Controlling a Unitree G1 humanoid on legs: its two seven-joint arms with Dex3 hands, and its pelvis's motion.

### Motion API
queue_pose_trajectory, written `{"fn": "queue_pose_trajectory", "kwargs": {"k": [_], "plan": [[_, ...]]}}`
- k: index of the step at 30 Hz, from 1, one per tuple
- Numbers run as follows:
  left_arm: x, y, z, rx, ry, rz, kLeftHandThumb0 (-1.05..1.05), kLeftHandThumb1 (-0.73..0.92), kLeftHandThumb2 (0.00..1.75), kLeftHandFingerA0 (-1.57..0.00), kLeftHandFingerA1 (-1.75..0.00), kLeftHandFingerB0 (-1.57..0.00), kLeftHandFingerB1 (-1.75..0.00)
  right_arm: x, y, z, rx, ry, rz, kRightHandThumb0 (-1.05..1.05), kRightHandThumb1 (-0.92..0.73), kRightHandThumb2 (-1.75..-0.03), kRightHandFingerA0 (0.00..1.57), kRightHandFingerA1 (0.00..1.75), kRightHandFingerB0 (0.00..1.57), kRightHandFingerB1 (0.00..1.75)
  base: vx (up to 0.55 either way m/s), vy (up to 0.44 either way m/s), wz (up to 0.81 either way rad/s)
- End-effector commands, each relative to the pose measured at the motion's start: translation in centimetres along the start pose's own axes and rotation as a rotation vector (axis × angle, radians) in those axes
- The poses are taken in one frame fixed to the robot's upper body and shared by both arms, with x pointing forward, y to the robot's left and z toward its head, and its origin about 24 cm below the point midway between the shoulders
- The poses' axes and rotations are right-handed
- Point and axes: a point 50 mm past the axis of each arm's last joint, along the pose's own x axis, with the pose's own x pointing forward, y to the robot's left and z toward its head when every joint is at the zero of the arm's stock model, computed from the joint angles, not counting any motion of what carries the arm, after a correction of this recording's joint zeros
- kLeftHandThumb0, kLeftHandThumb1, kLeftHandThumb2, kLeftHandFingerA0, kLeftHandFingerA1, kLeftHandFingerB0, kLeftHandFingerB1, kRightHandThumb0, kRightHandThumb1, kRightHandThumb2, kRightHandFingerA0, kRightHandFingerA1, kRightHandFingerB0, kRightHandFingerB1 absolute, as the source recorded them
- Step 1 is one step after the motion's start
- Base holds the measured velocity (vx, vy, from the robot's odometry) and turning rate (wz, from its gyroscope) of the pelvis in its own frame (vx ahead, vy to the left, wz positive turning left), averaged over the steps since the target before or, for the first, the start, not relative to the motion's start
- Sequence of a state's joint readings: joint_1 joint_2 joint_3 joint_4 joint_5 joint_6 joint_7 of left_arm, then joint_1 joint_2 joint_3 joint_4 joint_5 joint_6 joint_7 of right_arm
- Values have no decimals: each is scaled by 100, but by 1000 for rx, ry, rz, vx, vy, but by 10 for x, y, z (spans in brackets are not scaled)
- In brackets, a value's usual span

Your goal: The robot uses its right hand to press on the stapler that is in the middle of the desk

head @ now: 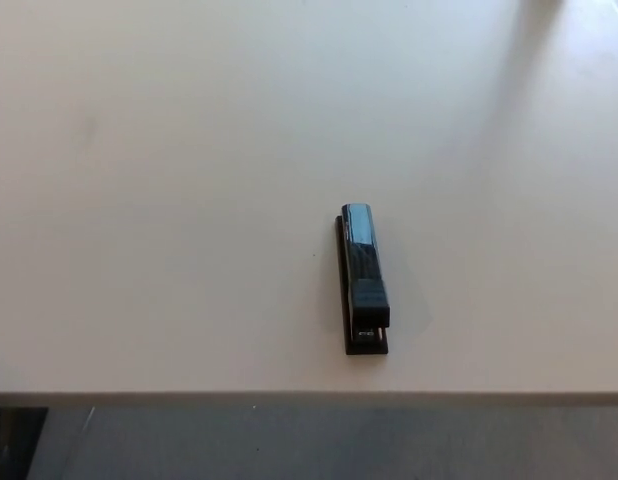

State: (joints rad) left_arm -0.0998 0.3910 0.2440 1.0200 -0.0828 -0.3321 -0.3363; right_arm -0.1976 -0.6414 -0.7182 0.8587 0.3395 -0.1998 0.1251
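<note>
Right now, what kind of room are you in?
Probably an office or workroom, though little shows. A black stapler lies on a plain, pale desk, and grey floor shows past the desk's near edge. Neither robot hand is in view.

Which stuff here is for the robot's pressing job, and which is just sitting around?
For the job:
- black stapler, lying flat
- white desk it lies on

Just lying about:
- nothing else on the desk; only grey floor beyond its near edge

No robot hand shows.
</note>
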Motion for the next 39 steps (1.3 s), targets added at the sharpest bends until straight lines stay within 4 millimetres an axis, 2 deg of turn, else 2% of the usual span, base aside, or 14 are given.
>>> {"fn": "queue_pose_trajectory", "kwargs": {"k": [1, 13, 16, 17, 19, 21, 23, 25, 27, 29, 30, 33, 35, 39], "plan": [[-2, 11, 0, 14, 30, 37, -51, 92, 94, -9, -38, 0, -23, -32, -26, -57, -87, 165, -81, -13, -73, -72, 111, 138, 80, 118, 0, 0, 0], [-7, 10, -8, 16, 45, 25, -51, 92, 93, -9, -35, 0, -22, -123, -31, -166, -335, 729, -100, -12, -78, -65, 83, 140, 68, 100, 0, 0, 0], [-9, 10, -10, 10, 45, 29, -47, 92, 90, -4, -33, -1, -23, -136, -23, -178, -300, 814, -74, -9, -77, -70, 86, 128, 68, 90, 0, 0, 0], [-9, 10, -11, 11, 50, 28, -51, 92, 93, -9, -34, 0, -22, -138, -21, -181, -290, 841, -60, -6, -76, -74, 86, 111, 66, 68, 0, 0, 0], [-11, 10, -14, 9, 59, 29, -51, 92, 91, -10, -34, -1, -22, -145, -17, -186, -287, 889, 2, -15, -74, -66, 91, 121, 71, 85, 0, 0, 0], [-12, 9, -17, 10, 67, 29, -48, 92, 88, -5, -33, -2, -23, -151, -12, -192, -280, 927, 49, -19, -76, -62, 99, 107, 74, 62, 0, 0, 0], [-13, 9, -18, 13, 78, 32, -48, 92, 88, -5, -33, -2, -23, -156, -7, -195, -281, 959, 88, -22, -75, -62, 94, 80, 56, 45, 0, 0, 0], [-13, 9, -19, 16, 80, 31, -47, 92, 89, -4, -32, -2, -23, -157, -3, -197, -273, 977, 126, -21, -76, -61, 94, 91, 60, 50, 0, 0, 0], [-16, 9, -22, 14, 80, 27, -48, 92, 88, -5, -32, -1, -23, -161, 3, -201, -277, 1008, 188, -26, -70, -60, 100, 73, 53, 44, 0, 0, 0], [-17, 9, -24, 16, 94, 33, -52, 92, 92, -10, -38, 0, -22, -163, 10, -203, -238, 1034, 239, -40, -71, -61, 77, 56, 30, 35, 0, 0, 0], [-18, 9, -24, 25, 90, 30, -52, 92, 94, -10, -38, 0, -23, -164, 12, -203, -203, 1045, 238, -32, -51, -94, 57, 66, 9, 45, 0, 0, 0], [-18, 9, -25, 30, 90, 29, -51, 92, 95, -9, -35, 0, -24, -163, 21, -203, -113, 1057, 295, -49, -68, -62, 26, 33, 7, 21, 0, 0, 0], [-19, 10, -26, 30, 97, 29, -46, 92, 89, -5, -32, -2, -24, -157, 29, -200, -116, 1043, 381, -66, -54, -87, 2, 35, 2, 28, 0, 0, 0], [-21, 8, -29, 30, 101, 26, -51, 92, 95, -9, -37, 0, -22, -148, 44, -193, -140, 942, 555, -88, -68, -101, 0, 7, 0, 10, 0, 0, 0]]}}
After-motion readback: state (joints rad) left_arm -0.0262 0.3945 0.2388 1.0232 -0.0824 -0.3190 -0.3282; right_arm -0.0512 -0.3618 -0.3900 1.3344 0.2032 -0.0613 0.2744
